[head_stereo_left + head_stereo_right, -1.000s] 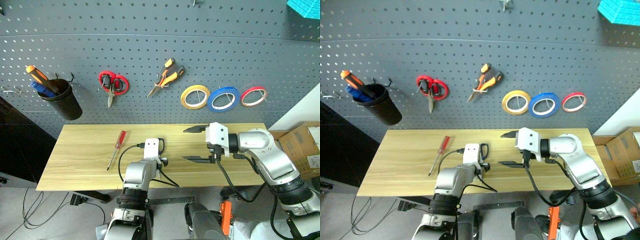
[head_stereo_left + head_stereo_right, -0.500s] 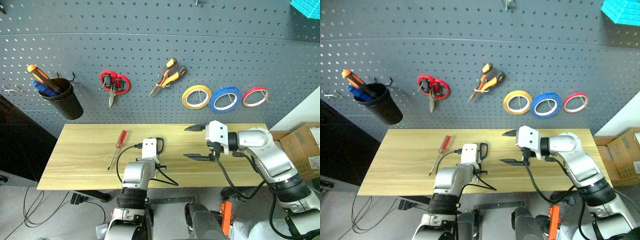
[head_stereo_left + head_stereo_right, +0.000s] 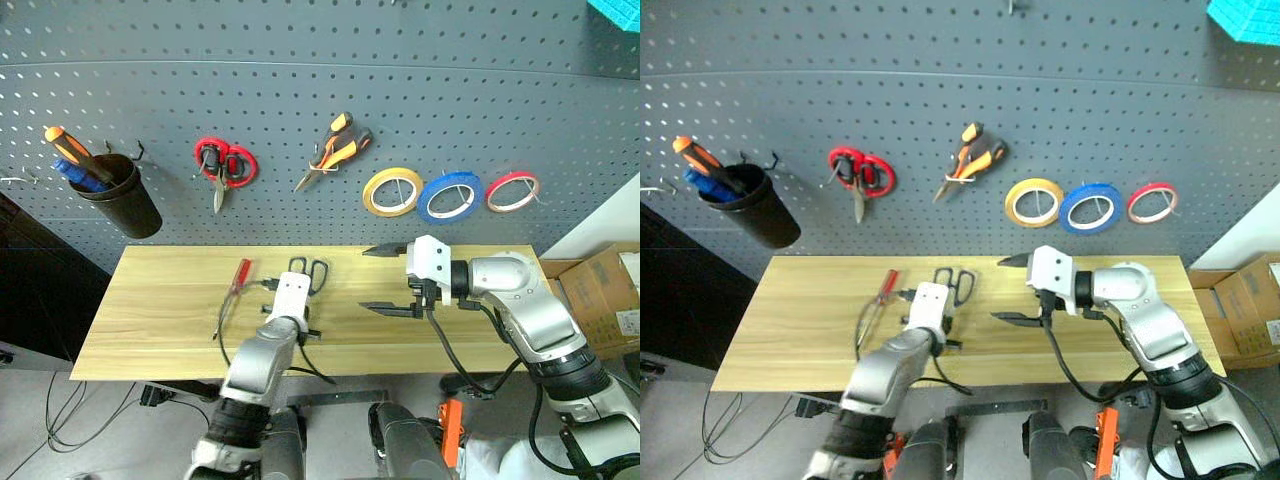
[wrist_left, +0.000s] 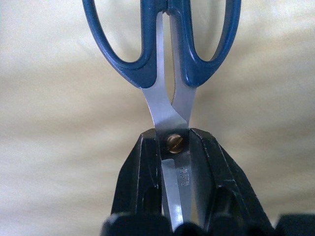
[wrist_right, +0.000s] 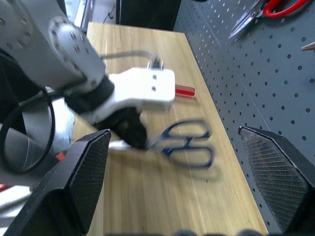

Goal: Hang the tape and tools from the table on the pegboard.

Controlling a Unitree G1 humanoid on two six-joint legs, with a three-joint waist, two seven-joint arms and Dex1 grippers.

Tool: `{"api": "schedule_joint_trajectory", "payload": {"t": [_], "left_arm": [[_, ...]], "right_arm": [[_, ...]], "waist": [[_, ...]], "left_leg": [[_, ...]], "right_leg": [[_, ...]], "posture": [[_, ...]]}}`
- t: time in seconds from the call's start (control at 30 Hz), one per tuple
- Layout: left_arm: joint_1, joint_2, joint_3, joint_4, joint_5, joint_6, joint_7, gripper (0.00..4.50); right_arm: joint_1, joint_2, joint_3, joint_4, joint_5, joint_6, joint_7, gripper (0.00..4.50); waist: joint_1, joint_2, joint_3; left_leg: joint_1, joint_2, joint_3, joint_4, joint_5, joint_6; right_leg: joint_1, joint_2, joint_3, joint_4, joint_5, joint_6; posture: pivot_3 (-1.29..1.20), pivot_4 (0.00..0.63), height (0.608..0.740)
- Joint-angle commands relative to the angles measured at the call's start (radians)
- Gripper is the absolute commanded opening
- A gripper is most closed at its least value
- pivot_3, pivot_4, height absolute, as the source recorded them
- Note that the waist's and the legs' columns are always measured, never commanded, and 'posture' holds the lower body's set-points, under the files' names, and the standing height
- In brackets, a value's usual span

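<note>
Our left gripper (image 4: 174, 162) has its jaws clamped on the blue-handled scissors (image 4: 165, 54) at the pivot, over the counter (image 3: 160, 320); our right gripper (image 3: 385, 280) hangs beside them, jaws wide apart.

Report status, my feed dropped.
Left gripper shut on blue-handled scissors at the pivot. Right gripper open, empty. Pegboard ahead, path unobstructed.

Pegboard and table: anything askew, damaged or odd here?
Nothing is damaged. The pliers hang tilted on the pegboard. The left pincer grips the blue-handled scissors by the blades at the pivot, handles pointing away.
</note>
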Motion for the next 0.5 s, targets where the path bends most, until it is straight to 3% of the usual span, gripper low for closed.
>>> {"api": "schedule_joint_trajectory", "payload": {"t": [0.03, 0.17, 0.4, 0.5], "left_arm": [[0.047, 0.115, -0.030, -0.140, 0.090, -0.178, -0.034, 0.49], [0.143, 0.202, -0.050, -0.210, 0.157, -0.320, -0.050, 0.49], [0.325, 0.228, -0.048, -0.300, 0.271, -0.551, 0.008, 0.49], [0.367, 0.225, -0.021, -0.333, 0.324, -0.652, 0.057, 0.49]], "right_arm": [[0.010, 0.051, -0.032, -0.086, 0.062, 0.049, -0.052, 4.50], [-0.003, 0.102, -0.043, -0.105, 0.106, 0.111, -0.088, 4.50], [-0.003, 0.179, -0.055, -0.104, 0.095, 0.057, -0.168, 4.50], [0.020, 0.223, -0.080, -0.154, 0.199, 0.107, -0.166, 4.50]], "waist": [[0.010, 0.000, -0.001], [0.030, 0.000, -0.002], [0.069, -0.003, -0.007], [0.073, -0.004, -0.014]], "left_leg": [[0.000, 0.000, 0.000, 0.000, 0.000, 0.000], [-0.001, -0.001, 0.001, 0.000, 0.000, 0.000], [-0.001, 0.000, 0.001, 0.001, 0.000, 0.000], [-0.001, 0.000, 0.001, 0.001, 0.000, 0.000]], "right_leg": [[0.000, 0.000, 0.000, 0.000, 0.000, 0.000], [0.001, -0.002, 0.000, -0.002, 0.002, -0.003], [0.000, -0.003, -0.002, -0.002, 0.002, -0.004], [0.001, -0.003, -0.003, -0.002, 0.002, -0.004]], "posture": [[0.08, 0.165, 0.740], [0.12, 0.139, 0.740], [0.17, 0.107, 0.740], [0.18, 0.098, 0.740]]}}
